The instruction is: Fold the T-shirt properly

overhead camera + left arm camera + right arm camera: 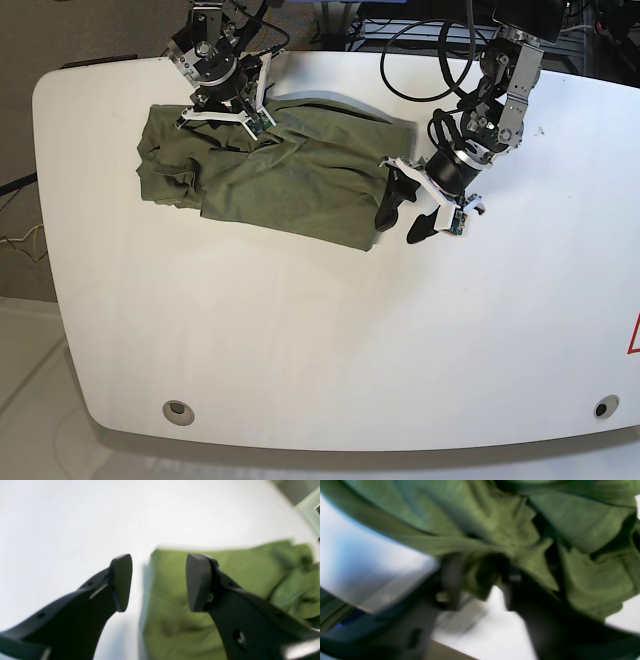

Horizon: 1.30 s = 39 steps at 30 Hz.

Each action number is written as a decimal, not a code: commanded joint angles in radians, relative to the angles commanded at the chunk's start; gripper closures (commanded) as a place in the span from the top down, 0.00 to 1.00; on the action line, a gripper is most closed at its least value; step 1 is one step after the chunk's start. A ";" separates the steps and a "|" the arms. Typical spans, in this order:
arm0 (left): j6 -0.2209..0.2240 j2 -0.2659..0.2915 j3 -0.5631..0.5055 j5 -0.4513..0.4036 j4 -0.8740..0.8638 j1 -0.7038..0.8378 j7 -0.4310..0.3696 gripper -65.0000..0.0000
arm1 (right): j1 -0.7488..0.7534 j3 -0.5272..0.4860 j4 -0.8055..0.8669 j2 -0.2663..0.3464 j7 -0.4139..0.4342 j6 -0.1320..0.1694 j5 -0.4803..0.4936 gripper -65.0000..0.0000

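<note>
The near part of the white desk [330, 340] is bare surface with 2 small round fittings [179, 411] close to its front edge and a red mark at its right rim. The T-shirt [270, 175], olive green, lies on the far half of the desk, left of centre. Its long axis runs left to right across the base view, tilted slightly so that its right end sits nearer the front edge than its left end. The left end is bunched into heavy folds; the right end is flatter, with a straight edge.

At the T-shirt's right end the left pincer [405, 212] hangs with its 2 dark fingers [197, 580] spread wide apart and nothing between them; in the left wrist view one finger is over the green cloth and the other over white desk just beside the cloth's edge.

At the far side of the T-shirt, near its bunched end, the right pincer [222, 118] sits down on the cloth. The right wrist view is blurred, yet shows gathered green fabric lying between its parted dark fingers [450, 580].

Beyond the desk's far edge, black cables [440, 50] loop behind the left arm, and grey floor shows to the left.
</note>
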<state>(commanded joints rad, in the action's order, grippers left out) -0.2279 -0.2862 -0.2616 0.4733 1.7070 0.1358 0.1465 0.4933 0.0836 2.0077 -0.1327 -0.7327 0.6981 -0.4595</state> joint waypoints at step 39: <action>-0.006 0.083 -0.232 -0.003 -0.434 -0.046 -0.146 0.11 | -0.058 0.000 0.000 -0.006 0.002 0.000 0.002 0.39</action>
<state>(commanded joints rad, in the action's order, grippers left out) -0.2340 -0.2033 -0.4933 0.4703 1.2727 0.0898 0.0008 0.4350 0.0836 2.0077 -0.1389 -0.7311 0.6981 -0.4580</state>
